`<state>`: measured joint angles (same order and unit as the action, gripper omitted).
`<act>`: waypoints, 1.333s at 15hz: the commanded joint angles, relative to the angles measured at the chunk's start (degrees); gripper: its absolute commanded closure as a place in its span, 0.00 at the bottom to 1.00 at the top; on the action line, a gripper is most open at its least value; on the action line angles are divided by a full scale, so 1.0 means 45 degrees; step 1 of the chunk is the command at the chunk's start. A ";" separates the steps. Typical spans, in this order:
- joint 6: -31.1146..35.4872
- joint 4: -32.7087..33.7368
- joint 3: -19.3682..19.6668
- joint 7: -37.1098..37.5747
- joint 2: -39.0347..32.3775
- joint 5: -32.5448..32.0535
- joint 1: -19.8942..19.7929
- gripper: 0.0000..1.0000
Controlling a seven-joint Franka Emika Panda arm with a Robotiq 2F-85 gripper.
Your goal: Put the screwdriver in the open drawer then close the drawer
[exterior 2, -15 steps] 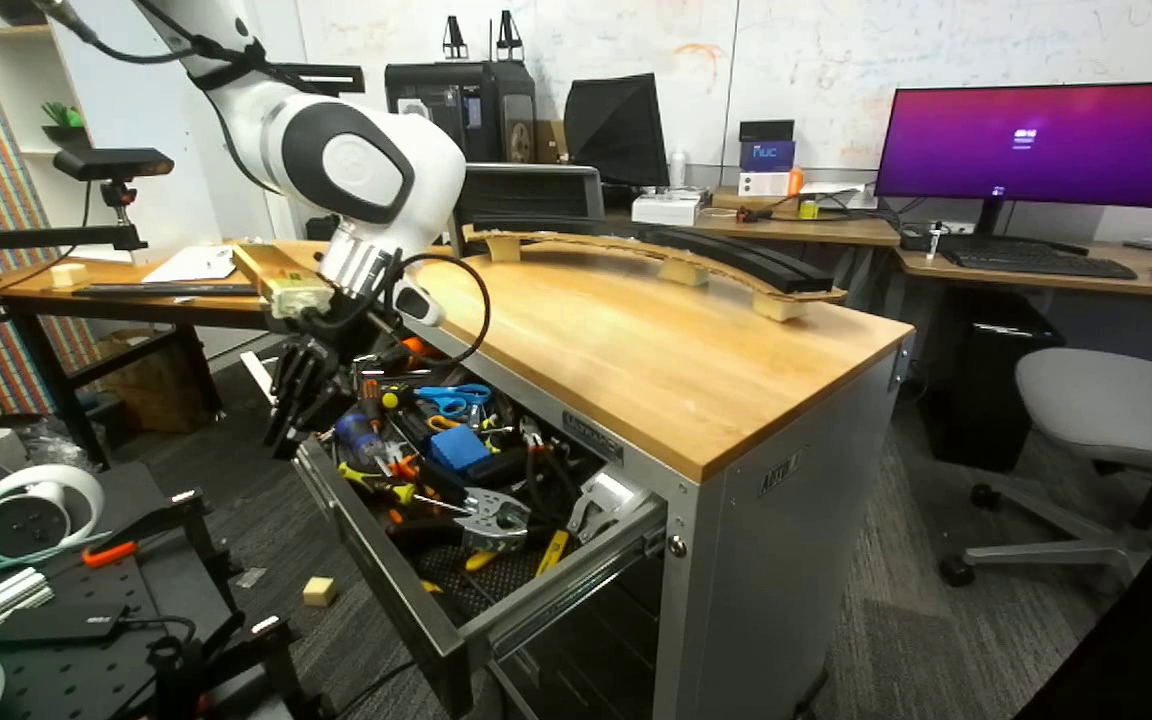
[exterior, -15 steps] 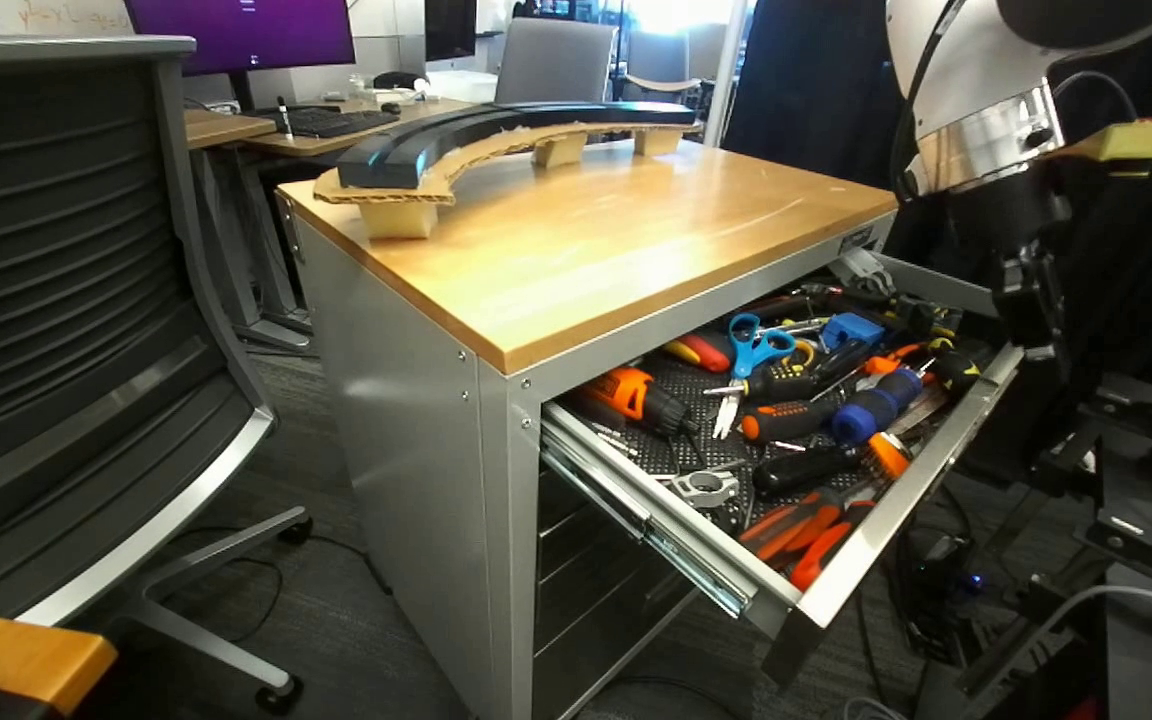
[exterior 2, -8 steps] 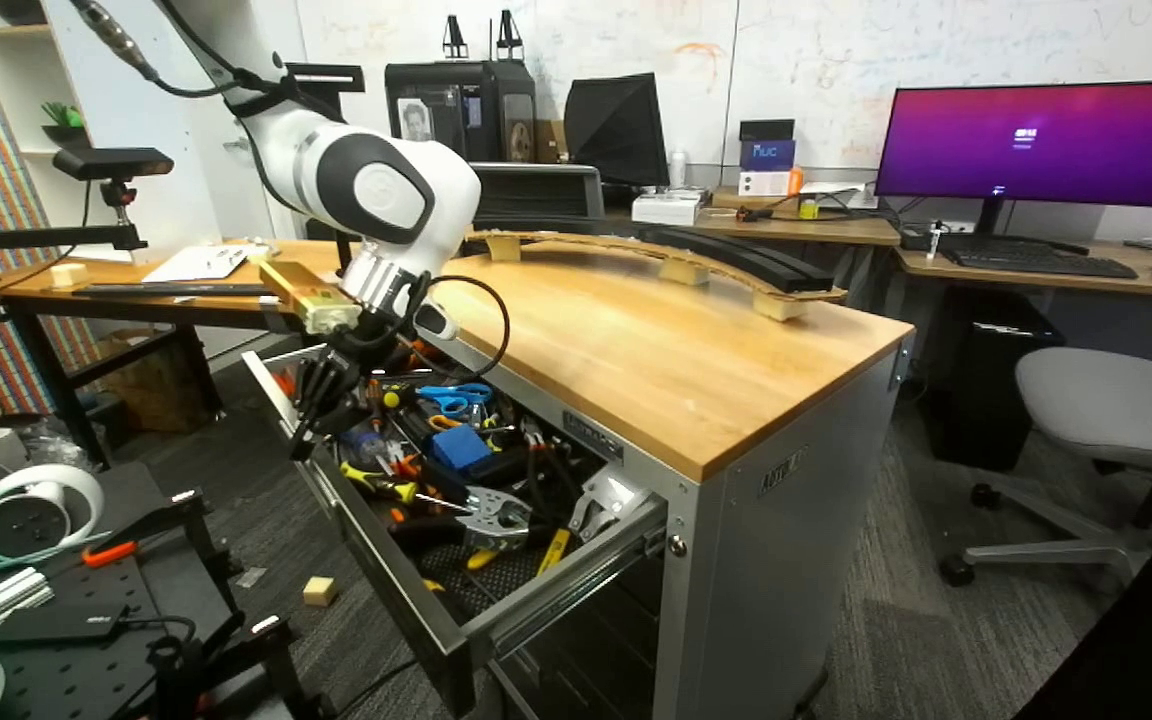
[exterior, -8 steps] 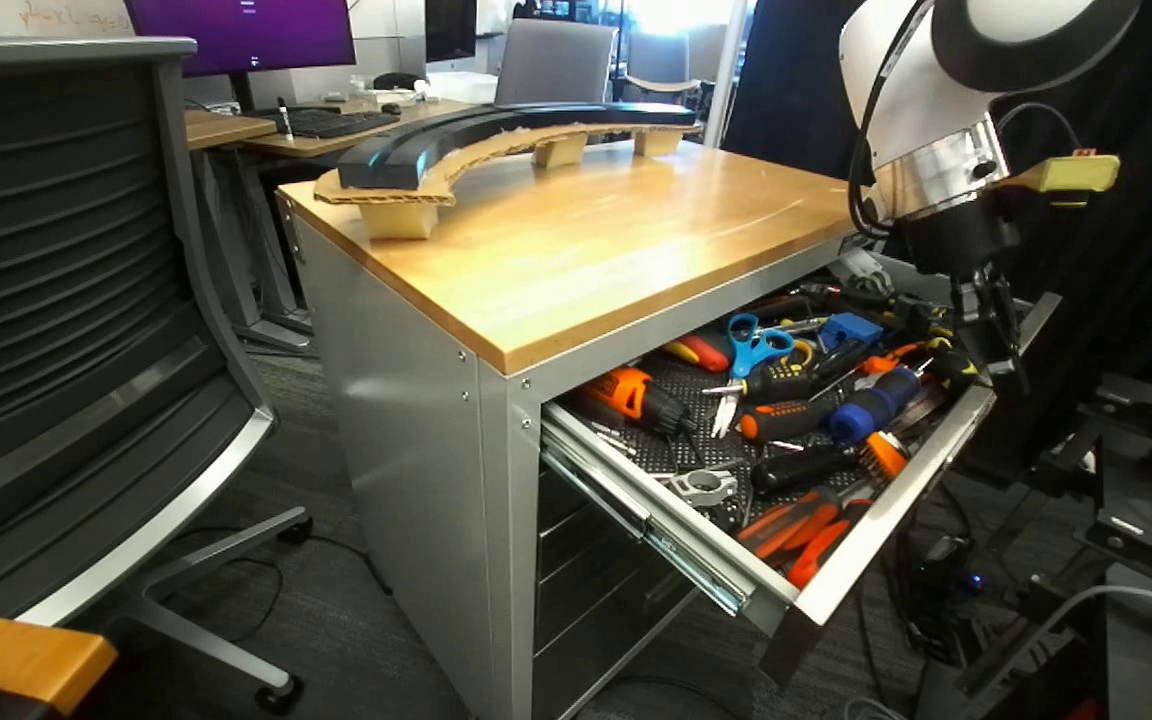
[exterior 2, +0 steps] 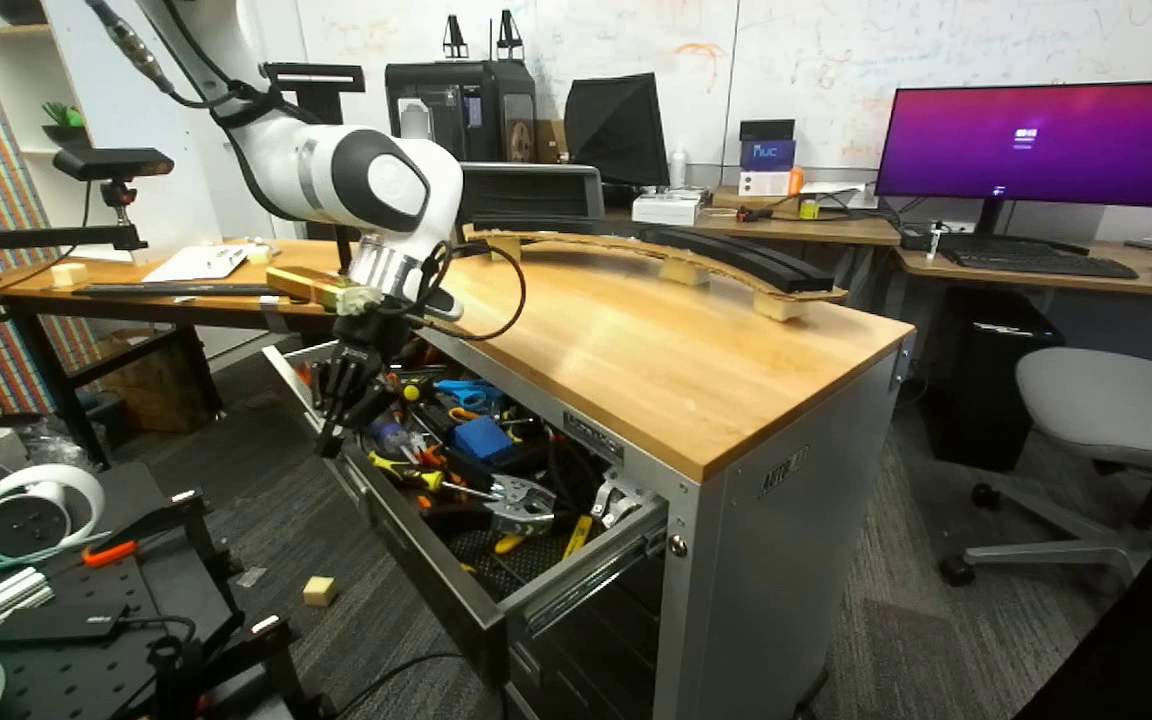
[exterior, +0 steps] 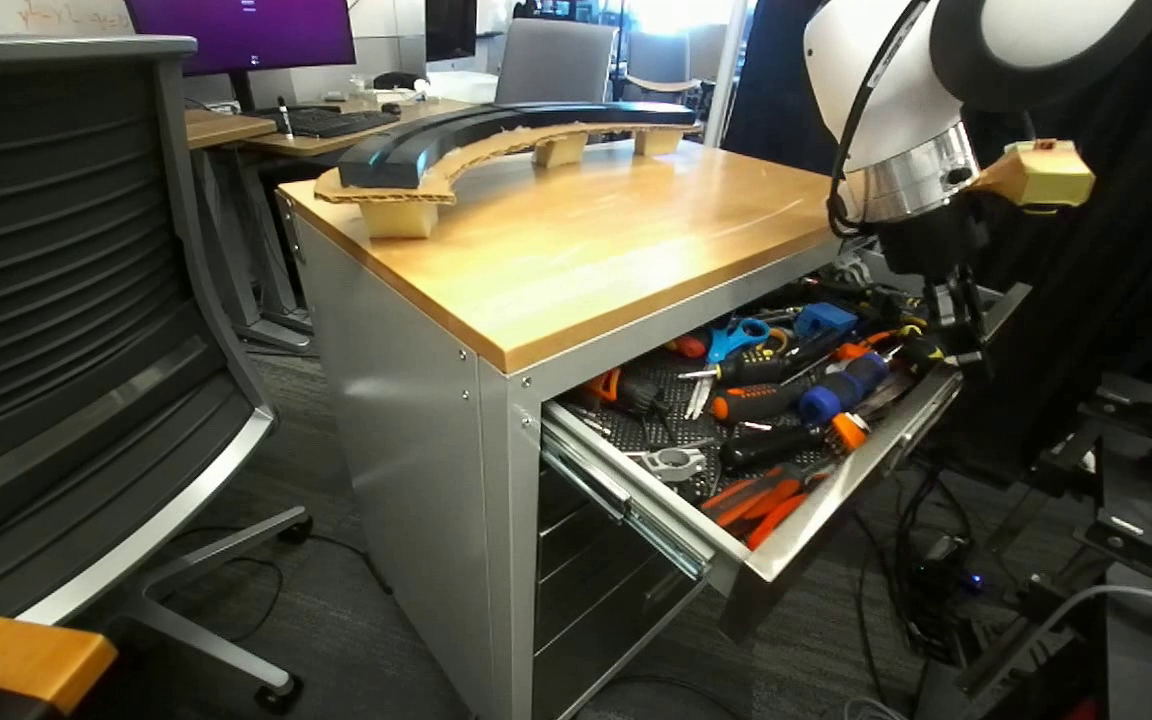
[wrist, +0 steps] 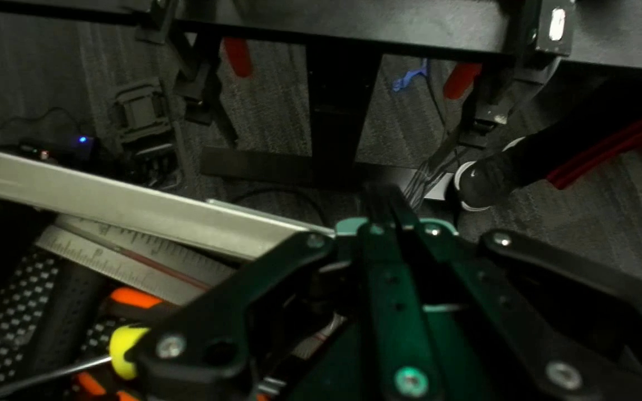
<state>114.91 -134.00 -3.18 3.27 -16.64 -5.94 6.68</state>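
There goes the drawer (exterior: 833, 503), slid inward just now as our pincer (exterior 2: 329, 440), closed on nothing we can see, seems to push its front, what looks like the screwdriver (exterior: 756, 368) lying inside, so we judge closing underway!

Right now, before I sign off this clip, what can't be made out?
Drawer, wrist view: front partly behind the gripper.
Yellow-handled tool, wrist view: handle partly behind the gripper.
Ruler, wrist view: fine markings blurred.
Drawer's rear, in both exterior views: under the wooden top.
Arm, in both exterior views: upper end cut off by top edge.
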 commanded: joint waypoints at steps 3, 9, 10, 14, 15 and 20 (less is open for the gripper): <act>0.1263 0.1661 0.0238 0.1025 -0.0918 -0.3110 0.0596 0.94; 0.3163 0.2109 0.0663 0.2639 -0.1296 -0.6740 0.1236 0.94; 0.3415 0.2130 0.0762 0.3008 -0.1338 -0.7456 0.1356 0.94; 0.4291 0.2234 0.0894 0.4572 -0.1492 -0.9756 0.1436 0.94; 0.4314 0.2146 0.0868 0.5037 -0.1431 -1.0055 0.1429 0.94; 0.3450 0.0940 0.0089 0.3017 0.0772 -0.7360 0.0430 0.55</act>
<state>131.72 -126.89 -1.20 24.89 -21.18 -45.95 12.01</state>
